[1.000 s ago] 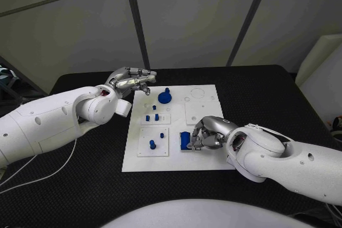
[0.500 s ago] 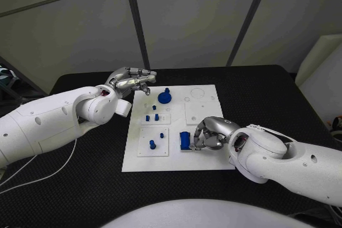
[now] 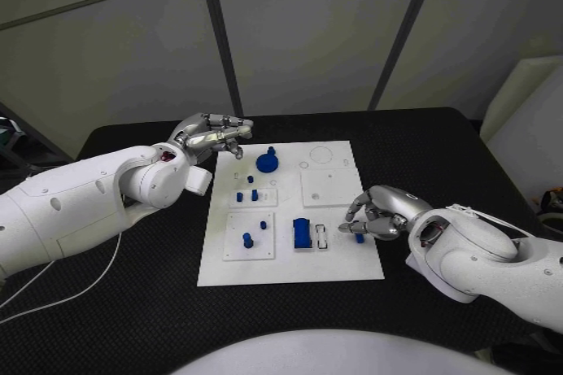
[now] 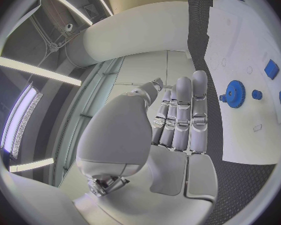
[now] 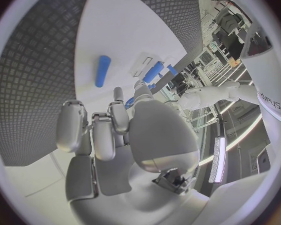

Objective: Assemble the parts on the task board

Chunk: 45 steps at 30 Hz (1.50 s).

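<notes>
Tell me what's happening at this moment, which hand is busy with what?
The right hand hovers over the task board near its right edge, fingers curled, holding nothing that I can see. A small blue peg lies loose on the board just below its fingertips, beside the blue block. The left hand hangs off the board's far left corner, idle, near the blue gear.

table point(image 3: 446, 147): black, matt, a fine raised diamond texture on its surface in the right wrist view. task board point(image 3: 340, 261): white, smooth, matt, plastic by its look. parts point(image 3: 303, 232): blue, smooth, dull plastic; the gear point(image 4: 234, 93) toothed at its rim. both hands, left hand point(image 3: 211, 134) and right hand point(image 3: 381, 213): silver, satin metallic sheen, possibly coated plastic. arm shells: white, glossy.
</notes>
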### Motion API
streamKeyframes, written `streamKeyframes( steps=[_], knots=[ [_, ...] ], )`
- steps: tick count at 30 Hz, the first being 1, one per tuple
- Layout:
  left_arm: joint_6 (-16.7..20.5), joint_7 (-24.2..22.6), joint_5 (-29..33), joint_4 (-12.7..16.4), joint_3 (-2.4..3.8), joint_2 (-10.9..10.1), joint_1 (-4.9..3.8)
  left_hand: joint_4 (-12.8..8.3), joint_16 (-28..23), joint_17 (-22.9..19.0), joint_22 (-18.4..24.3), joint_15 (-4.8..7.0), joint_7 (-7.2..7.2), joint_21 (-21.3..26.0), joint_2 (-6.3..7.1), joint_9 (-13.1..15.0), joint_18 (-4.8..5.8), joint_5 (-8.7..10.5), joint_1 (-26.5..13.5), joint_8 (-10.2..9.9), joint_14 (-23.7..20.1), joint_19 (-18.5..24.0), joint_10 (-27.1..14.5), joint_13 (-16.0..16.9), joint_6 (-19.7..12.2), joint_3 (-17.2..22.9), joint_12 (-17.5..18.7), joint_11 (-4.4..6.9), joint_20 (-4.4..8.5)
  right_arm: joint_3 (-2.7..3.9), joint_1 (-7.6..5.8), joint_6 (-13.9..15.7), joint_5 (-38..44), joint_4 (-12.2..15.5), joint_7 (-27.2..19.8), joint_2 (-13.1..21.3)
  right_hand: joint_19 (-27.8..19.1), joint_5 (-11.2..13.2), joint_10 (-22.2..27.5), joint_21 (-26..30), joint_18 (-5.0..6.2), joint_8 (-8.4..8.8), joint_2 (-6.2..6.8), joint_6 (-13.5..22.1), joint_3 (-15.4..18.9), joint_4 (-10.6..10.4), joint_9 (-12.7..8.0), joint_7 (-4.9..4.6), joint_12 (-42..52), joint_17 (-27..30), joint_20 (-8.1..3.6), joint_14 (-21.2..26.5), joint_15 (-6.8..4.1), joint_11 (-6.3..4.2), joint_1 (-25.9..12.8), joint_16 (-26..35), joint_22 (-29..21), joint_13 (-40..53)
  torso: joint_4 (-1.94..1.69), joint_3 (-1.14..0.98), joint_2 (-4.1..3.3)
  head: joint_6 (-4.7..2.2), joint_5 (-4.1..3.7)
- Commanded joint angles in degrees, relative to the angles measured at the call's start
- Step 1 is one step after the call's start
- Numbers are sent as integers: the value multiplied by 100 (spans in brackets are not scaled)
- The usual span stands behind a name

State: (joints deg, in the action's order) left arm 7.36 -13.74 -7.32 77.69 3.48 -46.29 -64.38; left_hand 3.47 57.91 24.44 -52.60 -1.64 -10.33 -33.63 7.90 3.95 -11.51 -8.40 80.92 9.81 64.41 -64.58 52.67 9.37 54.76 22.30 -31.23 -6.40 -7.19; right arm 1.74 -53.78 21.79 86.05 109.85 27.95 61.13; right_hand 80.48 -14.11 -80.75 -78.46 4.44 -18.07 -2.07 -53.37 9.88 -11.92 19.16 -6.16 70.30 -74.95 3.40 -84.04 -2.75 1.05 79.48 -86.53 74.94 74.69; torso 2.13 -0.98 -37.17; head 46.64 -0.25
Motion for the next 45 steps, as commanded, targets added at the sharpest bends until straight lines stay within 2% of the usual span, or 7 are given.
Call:
streamKeyframes(
  steps=[1,5,10,15,21,24,45],
  knots=[
    [-39,-17,-11,8,2,-5,-7,6,-21,-10,9,-9,12,25,-53,-7,102,-29,-20,33,-33,-19,-40,-9,-46,-22,-23,11,-9,5,-9,240,-140,11,-101,167,2,-25,-8,13,-85,138,-41,-95,5,-62,-83,-4,15,-716,52,-441,34,47,4,30,106,40,9,3,-6,-26,-64],
    [-43,-19,-11,8,0,0,-5,6,-21,-10,9,-9,12,25,-53,-7,102,-29,-20,33,-33,-19,-40,-9,-46,-22,-23,11,-9,5,-7,209,-46,-18,-31,292,12,-29,-20,2,-87,232,-42,-251,12,-112,-144,14,18,-735,53,-445,28,32,6,21,123,48,25,-9,0,-31,-102],
    [-46,-19,-11,13,-2,0,5,6,-21,-10,9,-9,12,25,-53,-7,102,-29,-20,33,-33,-19,-40,-9,-46,-22,-23,11,-9,3,-2,90,77,-55,87,311,17,-2,-5,-3,-87,274,17,-452,53,-164,-171,54,-31,-749,40,-447,6,1,-10,15,133,19,22,-15,-9,-29,-128],
    [-50,-20,-11,15,-3,-2,15,6,-21,-10,9,-9,12,25,-53,-7,102,-29,-20,33,-33,-19,-40,-9,-46,-22,-23,11,-9,1,2,-115,168,-108,225,271,12,44,11,5,-86,291,93,-560,115,-234,-163,78,-77,-744,26,-446,-10,-17,-76,18,127,-9,3,7,2,-13,-152],
    [-52,-19,-11,15,-3,-5,19,15,-19,-14,13,-11,12,29,-57,-7,102,-30,-27,35,-34,-20,-44,-12,-50,-27,-26,10,-10,-1,6,-284,202,-159,282,190,12,45,10,6,-86,299,124,-586,140,-262,-158,84,-79,-744,21,-446,-15,-22,-102,19,127,-8,-5,2,-2,4,-139],
    [-53,-19,-11,12,-3,-7,21,15,-19,-14,13,-11,12,29,-57,-7,102,-30,-27,35,-34,-20,-44,-12,-50,-27,-26,10,-10,-2,9,-343,208,-176,290,153,13,40,9,5,-86,300,134,-593,145,-265,-155,87,-79,-746,19,-446,-16,-24,-102,18,129,-7,5,3,-1,13,-133],
    [-58,-16,-11,15,-3,-14,26,15,-19,-14,13,-11,12,29,-57,-7,102,-30,-27,35,-34,-20,-44,-12,-50,-27,-26,10,-10,-9,63,-960,881,-379,340,-107,-1,-7,27,28,-82,335,163,-709,46,-78,-101,136,-123,-729,-20,-441,-59,-72,277,32,115,-20,-1,6,4,55,-137]
  ],
)
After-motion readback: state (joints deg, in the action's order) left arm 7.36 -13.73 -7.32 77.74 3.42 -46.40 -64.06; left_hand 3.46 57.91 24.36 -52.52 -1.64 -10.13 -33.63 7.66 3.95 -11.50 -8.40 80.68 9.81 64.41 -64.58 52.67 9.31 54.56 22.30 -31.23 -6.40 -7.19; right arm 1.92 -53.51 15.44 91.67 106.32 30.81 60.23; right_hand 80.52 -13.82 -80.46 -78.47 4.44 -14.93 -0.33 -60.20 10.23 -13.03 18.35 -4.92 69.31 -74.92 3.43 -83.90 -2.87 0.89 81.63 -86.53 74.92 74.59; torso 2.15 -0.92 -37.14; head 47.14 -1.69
